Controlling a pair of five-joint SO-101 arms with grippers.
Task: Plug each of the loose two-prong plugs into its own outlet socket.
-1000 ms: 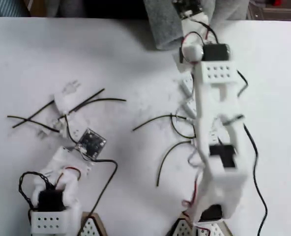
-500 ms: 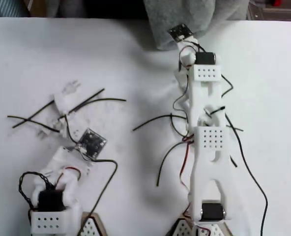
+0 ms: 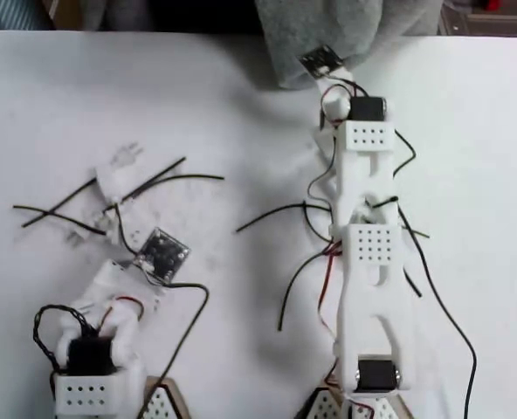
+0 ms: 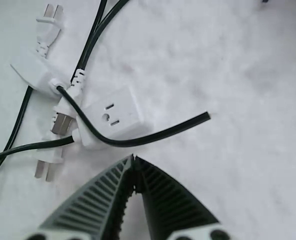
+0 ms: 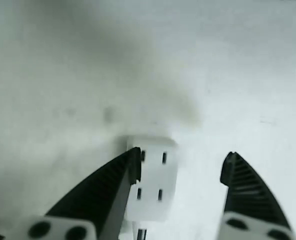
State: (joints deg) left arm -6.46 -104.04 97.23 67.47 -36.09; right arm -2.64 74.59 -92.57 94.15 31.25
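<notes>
Cords [image 3: 202, 177] everywhere on this white table [image 3: 66, 96], all black with some loose cut ends.

The left gripper [image 4: 134, 162] is pinched fully together with nothing between its fingers. It hangs just over the tabletop, right next to a white outlet socket [image 4: 113, 117]. One black cord [image 4: 188, 122] curves across the near edge of that socket. A white two-prong plug [image 4: 49, 26] lies flat a bit further off, with its prongs pointing away from the socket. Another two-prong plug [image 4: 64, 106] lies right against the socket's side, not in the slots. From the high view the whole bundle sits on the left part of the table, just past the left arm [image 3: 88, 367].

The right arm [image 3: 368, 253] is stretched out toward the table's far edge, over a second tangle of cords. Its right gripper [image 5: 183, 159] is spread wide and holding nothing. A white socket block [image 5: 153, 180] with two pairs of slots sits between the fingers. It's snug against one finger [image 5: 120, 177], well apart from the other, and has no plug in it yet.
</notes>
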